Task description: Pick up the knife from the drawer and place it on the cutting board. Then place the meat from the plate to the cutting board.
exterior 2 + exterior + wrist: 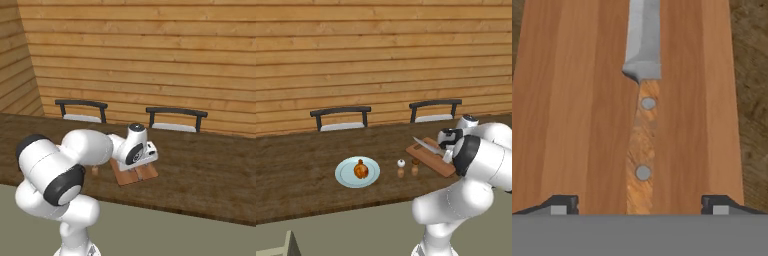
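**Knife on board, jaws spread**

Knife (pixel 643 100) lies flat along the cutting board (pixel 577 110), centre of hand view. Gripper (pixel 640 205) released, fingertips either side of the handle, not touching. Meat (pixel 361 170) on plate (pixel 345 176), left-centre of dark wooden table (pixel 296 165); plank wall (pixel 381 55), two chairs (pixel 341 118) behind.

Flat, even rendered light with no glare and only faint shadows; textures look soft and slightly blurred throughout.
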Motion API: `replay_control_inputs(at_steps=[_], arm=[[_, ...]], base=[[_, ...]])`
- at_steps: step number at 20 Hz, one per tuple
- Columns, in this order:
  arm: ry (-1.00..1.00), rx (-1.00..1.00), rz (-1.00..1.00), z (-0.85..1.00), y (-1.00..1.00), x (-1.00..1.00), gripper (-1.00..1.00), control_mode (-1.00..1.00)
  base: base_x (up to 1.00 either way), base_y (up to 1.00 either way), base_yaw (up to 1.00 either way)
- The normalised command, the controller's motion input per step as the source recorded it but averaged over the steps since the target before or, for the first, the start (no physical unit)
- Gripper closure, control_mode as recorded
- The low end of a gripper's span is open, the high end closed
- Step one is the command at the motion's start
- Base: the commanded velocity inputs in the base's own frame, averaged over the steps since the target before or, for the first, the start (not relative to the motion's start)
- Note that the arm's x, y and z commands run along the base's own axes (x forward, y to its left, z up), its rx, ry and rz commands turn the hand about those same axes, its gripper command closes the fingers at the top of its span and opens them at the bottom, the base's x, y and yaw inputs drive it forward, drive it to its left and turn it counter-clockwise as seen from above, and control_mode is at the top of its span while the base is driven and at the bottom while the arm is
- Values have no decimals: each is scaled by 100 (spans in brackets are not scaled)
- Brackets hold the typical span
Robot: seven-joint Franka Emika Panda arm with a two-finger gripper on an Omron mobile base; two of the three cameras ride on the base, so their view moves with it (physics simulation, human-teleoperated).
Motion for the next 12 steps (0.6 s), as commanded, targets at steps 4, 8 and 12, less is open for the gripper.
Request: replay_control_inputs(at_steps=[4, 8, 12], arm=[[2, 0, 0, 100, 1, -16, -100, -100], [0, -2, 0, 100, 15, -18, -100, -100], [3, -3, 0, 100, 35, -3, -100, -100]], base=[[0, 0, 0], [0, 0, 0], [0, 0, 0]])
